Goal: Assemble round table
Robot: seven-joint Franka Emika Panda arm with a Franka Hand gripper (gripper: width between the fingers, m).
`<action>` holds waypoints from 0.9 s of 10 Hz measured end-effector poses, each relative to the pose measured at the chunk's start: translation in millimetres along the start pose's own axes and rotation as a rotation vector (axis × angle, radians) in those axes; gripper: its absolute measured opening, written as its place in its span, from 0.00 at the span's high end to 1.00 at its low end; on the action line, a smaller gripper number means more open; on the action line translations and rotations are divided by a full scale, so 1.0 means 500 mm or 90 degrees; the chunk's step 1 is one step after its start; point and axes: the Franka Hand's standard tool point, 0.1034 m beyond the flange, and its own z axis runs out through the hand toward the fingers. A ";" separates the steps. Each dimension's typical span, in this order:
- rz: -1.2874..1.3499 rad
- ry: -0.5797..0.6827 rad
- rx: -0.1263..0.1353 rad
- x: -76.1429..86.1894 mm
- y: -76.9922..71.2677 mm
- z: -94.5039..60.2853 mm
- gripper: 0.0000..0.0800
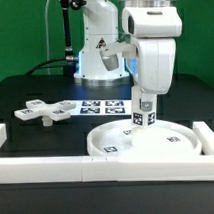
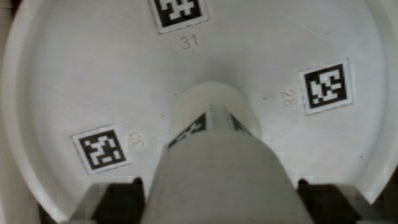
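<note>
On the worktop [image 1: 34, 93], near side: round disc [image 1: 178, 143] lies flat, rim up, just behind the front border bar [image 1: 97, 163].
Leg [image 1: 144, 118]: short thick cylinder, upright, its lower end at the disc's centre [image 2: 107, 80]; whether it touches or sits just above I cannot tell.
Tool [image 1: 145, 101]: clamped on the leg's upper part from above, fingers [image 2: 121, 198] pressed to either side.
Cross-shaped foot [image 1: 50, 111]: propped on its central peg on the worktop, well apart from the disc, toward the exterior view's left.
Marker board [image 1: 105, 106]: flat, behind the disc.
Tags [image 2: 326, 85]: three on the disc's face.
</note>
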 end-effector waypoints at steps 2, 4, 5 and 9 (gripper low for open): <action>0.025 0.000 0.000 0.000 0.000 0.000 0.48; 0.177 0.007 0.018 -0.005 -0.005 -0.001 0.48; 0.244 0.006 0.032 -0.010 -0.010 0.000 0.48; 0.476 0.012 0.048 -0.008 -0.017 0.005 0.48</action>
